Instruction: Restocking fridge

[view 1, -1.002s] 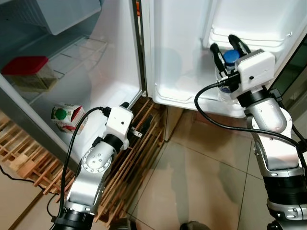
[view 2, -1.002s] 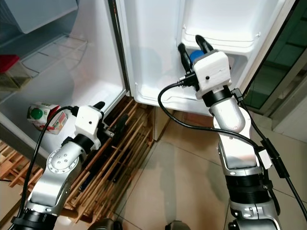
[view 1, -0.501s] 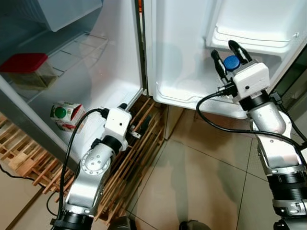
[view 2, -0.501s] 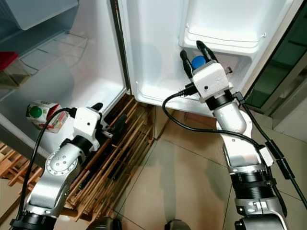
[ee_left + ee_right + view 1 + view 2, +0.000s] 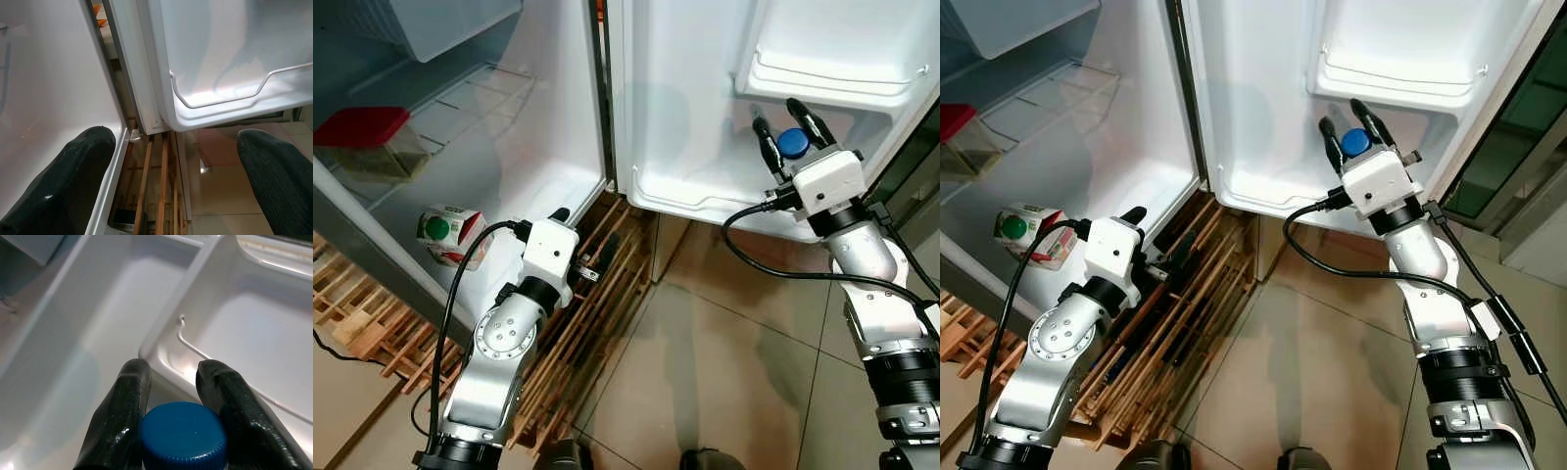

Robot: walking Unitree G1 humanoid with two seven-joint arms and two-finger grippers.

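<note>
- A bottle with a blue cap (image 5: 793, 143) is held by the right gripper (image 5: 785, 125), its two fingers closed on the neck just under the cap.
- The bottle is carried upright at the open fridge door (image 5: 685, 88), between the lower door shelf (image 5: 705, 201) and the upper door bin (image 5: 832, 78); its long axis runs vertically, down from the jaws.
- The lower door shelf is judged the drop spot; it lies directly below and beyond the fingers, with the upper bin's wire rail (image 5: 195, 350) ahead.
- The bottle's body is hidden behind the wrist housing.
- The left gripper (image 5: 171, 191) is held low by the fridge's bottom edge, fingers spread and empty, well apart from the bottle.
- A carton (image 5: 450, 233) is seen on the fridge floor, a red-lidded box (image 5: 367, 142) on the shelf above.
</note>
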